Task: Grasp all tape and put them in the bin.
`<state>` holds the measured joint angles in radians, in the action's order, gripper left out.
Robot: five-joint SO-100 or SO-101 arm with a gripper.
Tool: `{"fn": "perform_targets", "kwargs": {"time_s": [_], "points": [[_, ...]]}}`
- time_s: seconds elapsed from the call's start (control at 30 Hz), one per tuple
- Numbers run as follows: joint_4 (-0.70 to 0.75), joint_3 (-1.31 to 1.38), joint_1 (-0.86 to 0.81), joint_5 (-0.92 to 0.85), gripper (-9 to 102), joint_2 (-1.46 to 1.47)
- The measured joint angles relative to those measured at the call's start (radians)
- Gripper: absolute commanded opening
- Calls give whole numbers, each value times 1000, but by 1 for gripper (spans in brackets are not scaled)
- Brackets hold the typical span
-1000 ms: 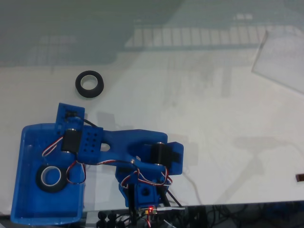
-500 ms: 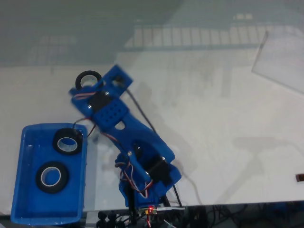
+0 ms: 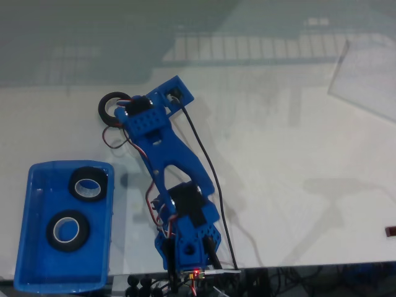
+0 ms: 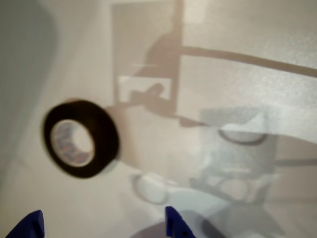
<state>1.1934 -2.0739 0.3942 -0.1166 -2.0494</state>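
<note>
— The pincer [image 4: 101, 225] hangs above the small black tape roll with its pale core [image 4: 80, 138], blue tips apart, gripping nothing.

— So two identical rolls [image 3: 88, 184] [image 3: 67, 230] lie inside the shallow bright-blue plastic bin [image 3: 25, 247]; just this one's left on the white tabletop [image 3: 278, 148].

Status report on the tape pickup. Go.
Gripper open, empty, above last tape roll on table. Two rolls in bin. Nothing in the way.
</note>
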Motion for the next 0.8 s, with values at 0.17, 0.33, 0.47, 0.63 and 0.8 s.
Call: {"fn": "perform_targets", "kwargs": {"time_s": [0.17, 0.33, 0.47, 0.63, 0.8], "points": [[-8, 75, 0, -5, 32, 169], [-8, 199, 11, 8, 32, 328], [-2, 310, 11, 17, 31, 449], [31, 448, 17, 18, 31, 594], [37, 529, 43, 18, 31, 713]]}}
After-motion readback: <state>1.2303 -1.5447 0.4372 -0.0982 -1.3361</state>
